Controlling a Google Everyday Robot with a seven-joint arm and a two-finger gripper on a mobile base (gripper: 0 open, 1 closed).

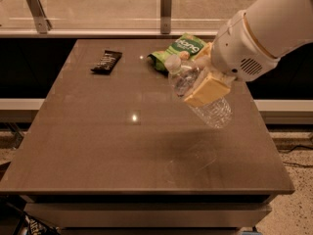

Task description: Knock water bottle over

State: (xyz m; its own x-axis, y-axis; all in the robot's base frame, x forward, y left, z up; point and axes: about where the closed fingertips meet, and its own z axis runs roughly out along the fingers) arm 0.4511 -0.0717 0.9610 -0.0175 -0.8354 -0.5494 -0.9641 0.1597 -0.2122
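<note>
The gripper (198, 75) was seen over the right half of the bench (98, 146), nearer the far right corner than the near one. It was clamped on the water bottle (215, 111), one tan finger (208, 88) laid across the bottle's middle and the other partly hidden behind it. The bottle was held steeply tilted. Its long axis ran from the white cap, pointed toward the far left corner, down to the base, pointed toward the right edge. The base was clear of the bench. A lay-down along that axis was judged to be what remained.

No label could be read on the bottle. White lettering was seen on the green snack bag (178, 50) by the far edge, but not legibly. The dark wrapper (106, 61) lay far left.
</note>
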